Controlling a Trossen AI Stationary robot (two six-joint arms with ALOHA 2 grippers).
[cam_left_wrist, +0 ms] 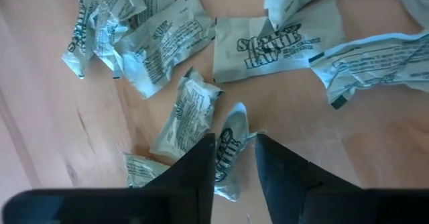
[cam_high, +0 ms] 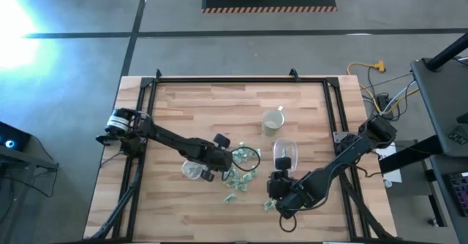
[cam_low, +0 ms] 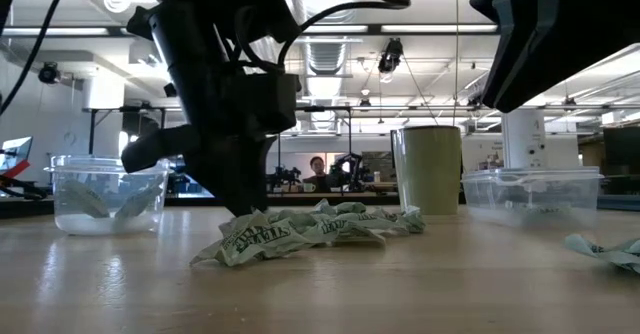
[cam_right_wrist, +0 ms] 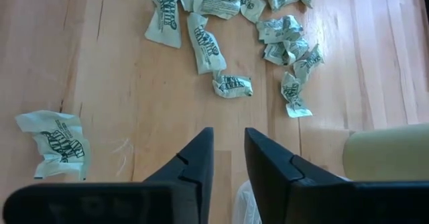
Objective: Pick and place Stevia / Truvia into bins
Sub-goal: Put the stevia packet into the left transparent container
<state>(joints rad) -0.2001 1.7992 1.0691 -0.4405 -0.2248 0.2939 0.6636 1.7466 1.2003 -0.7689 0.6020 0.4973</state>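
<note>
Looking straight down, a wooden desk (cam_high: 183, 105) is seen with a heap of green-and-white packets (cam_high: 240, 172) near its middle, toward the front edge. The left gripper (cam_high: 219, 165) is lowered at the heap's left side, much nearer to it than the right gripper (cam_high: 279, 193), which is held off to the heap's right. A round bin (cam_high: 193, 171) lies just left of the left gripper; an oblong bin (cam_high: 284, 153) and a mug (cam_high: 273, 121) lie right of the heap.

From table height, the left gripper (cam_low: 245, 199) is seen reaching down to the packets (cam_low: 300, 229). A few packets are seen in the round bin (cam_low: 105, 192); the contents of the oblong bin (cam_low: 530, 196) cannot be made out.

In the left wrist view, one packet (cam_left_wrist: 230, 147) lies between the nearly closed fingers (cam_left_wrist: 194, 174), its long axis running along the gap between them, with more packets beyond.

In the right wrist view, the fingers (cam_right_wrist: 194, 167) are narrowly parted around nothing; a stray packet (cam_right_wrist: 62, 142) lies to one side, the heap farther ahead.
</note>
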